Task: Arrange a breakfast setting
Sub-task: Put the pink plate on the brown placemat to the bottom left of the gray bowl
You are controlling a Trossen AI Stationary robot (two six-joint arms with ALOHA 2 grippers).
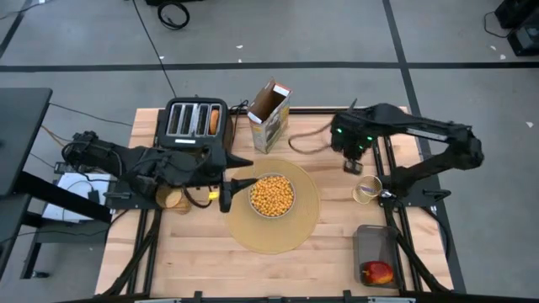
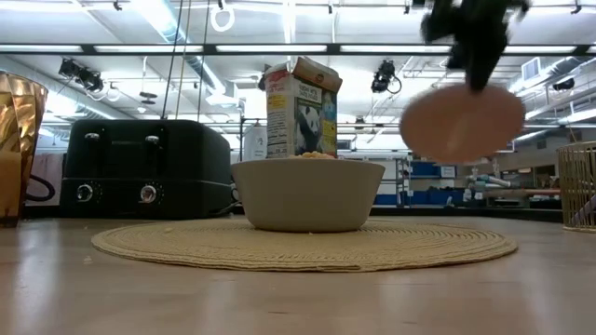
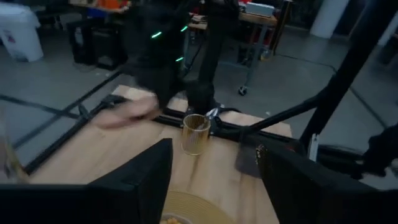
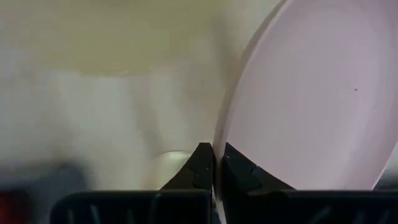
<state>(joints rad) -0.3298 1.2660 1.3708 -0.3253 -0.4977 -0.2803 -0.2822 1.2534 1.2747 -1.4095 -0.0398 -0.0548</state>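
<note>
A pale grey bowl full of cereal stands on the round tan placemat at the table's middle. My right gripper hangs high over the table's right half, shut on the pink plate. My left gripper hovers open at the bowl's left side, with nothing between its fingers. The amber cup stands at the left under my left arm. The bread piece sticks up from a toaster slot. The red apple lies in a dark container. A spoon stands in a golden holder. My right gripper pinches the pink plate's rim between its two fingers. The fingers come from above and point down. The plate hangs on edge below them, lifted clear of the table.
A black toaster and an open cereal box stand along the far edge. The dark container sits at the near right corner. Bare wood shows in front of the placemat and to its right.
</note>
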